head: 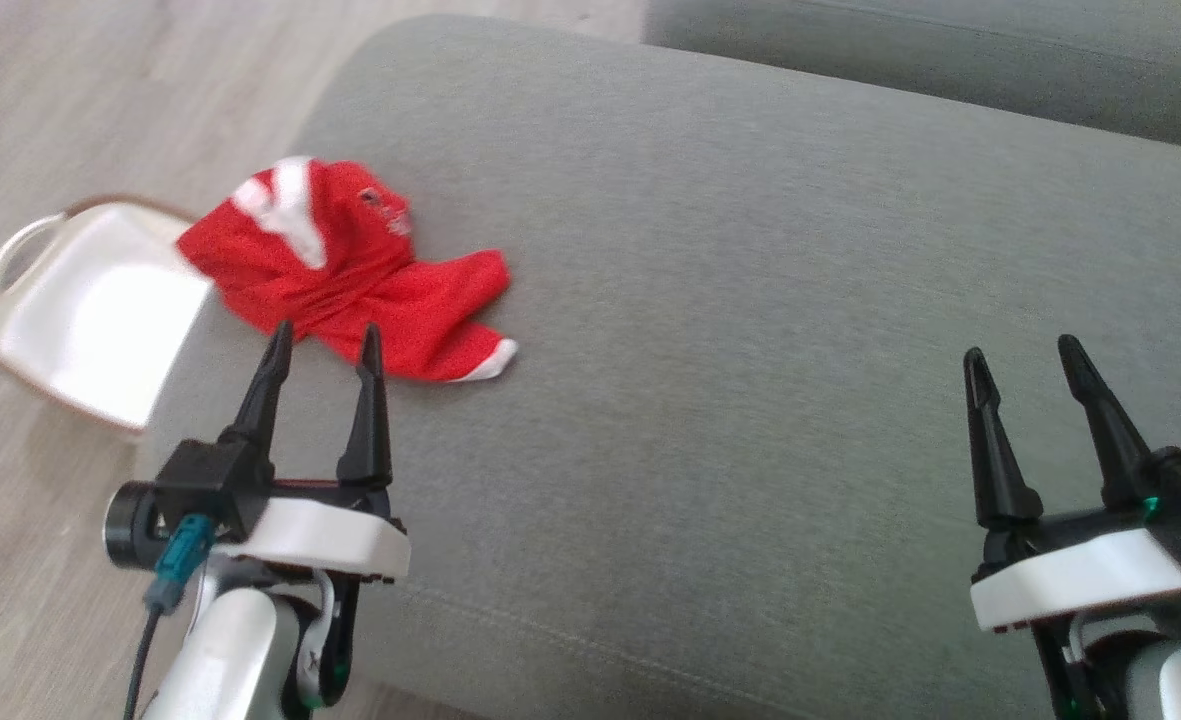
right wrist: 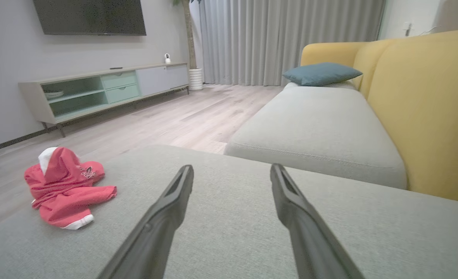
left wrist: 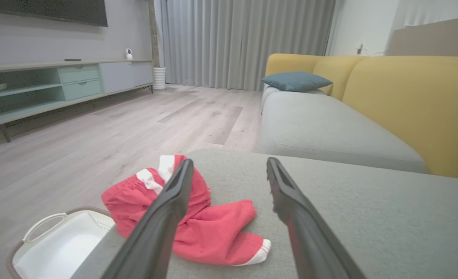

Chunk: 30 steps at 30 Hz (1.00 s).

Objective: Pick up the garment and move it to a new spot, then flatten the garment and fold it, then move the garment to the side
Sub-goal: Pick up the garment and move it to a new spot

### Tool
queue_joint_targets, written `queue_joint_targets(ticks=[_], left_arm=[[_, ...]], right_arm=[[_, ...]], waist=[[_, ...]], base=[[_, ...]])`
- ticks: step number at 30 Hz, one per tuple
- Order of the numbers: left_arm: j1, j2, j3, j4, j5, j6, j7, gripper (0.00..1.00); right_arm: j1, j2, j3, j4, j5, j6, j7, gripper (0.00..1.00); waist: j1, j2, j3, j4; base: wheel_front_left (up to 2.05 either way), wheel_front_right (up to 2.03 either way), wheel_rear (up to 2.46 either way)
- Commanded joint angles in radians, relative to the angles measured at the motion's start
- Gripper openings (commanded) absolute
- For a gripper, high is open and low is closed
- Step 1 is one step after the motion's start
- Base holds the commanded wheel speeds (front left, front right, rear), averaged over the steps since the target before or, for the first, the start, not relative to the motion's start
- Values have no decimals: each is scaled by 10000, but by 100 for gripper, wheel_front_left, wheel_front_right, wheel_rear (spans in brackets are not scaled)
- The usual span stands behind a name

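The garment (head: 350,272) is a small red piece with white trim, lying crumpled near the left edge of a grey cushion (head: 750,350). My left gripper (head: 325,350) hovers just short of its near edge, open, nothing between the fingers. In the left wrist view the garment (left wrist: 209,228) lies just beyond and left of the left gripper (left wrist: 229,166). My right gripper (head: 1025,360) stands open over bare cushion far to the right. In the right wrist view the garment (right wrist: 64,190) sits well to the left of the right gripper (right wrist: 232,170).
A white basket (head: 90,310) with a loop handle stands on the wooden floor just left of the cushion's edge, also the basket (left wrist: 58,248) in the left wrist view. A grey and yellow sofa (left wrist: 368,116) with a blue pillow (right wrist: 320,73) lies beyond. A TV cabinet (right wrist: 97,91) lines the wall.
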Motion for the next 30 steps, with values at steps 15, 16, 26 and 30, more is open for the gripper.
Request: queue_joint_targets(ticks=[15,16,26,30], left_arm=[[-1669,-994,1669,542,238,-829,-123,100],[-1937,-1056,1694,924,169,-954,-123,100],[-4595,-1381,2067,6202,-994,-2190,-118,100],[-5460,-1407,2083,7981,-1326,-2506,170,100]], right_arm=[[-1140,-502,350,-1579,-366,65,953,100],[-1213,-572,321,-1661,-386,65,1020,100],[-1777,-927,235,-2081,-399,65,1282,100],[-1868,-925,202,-2045,-358,65,1258,100]], waist=[[0,0,2354,793],[0,0,2562,752],[0,0,3899,313],[0,0,4026,278]], base=[[0,0,0],[0,0,0],[0,0,0],[0,0,0]])
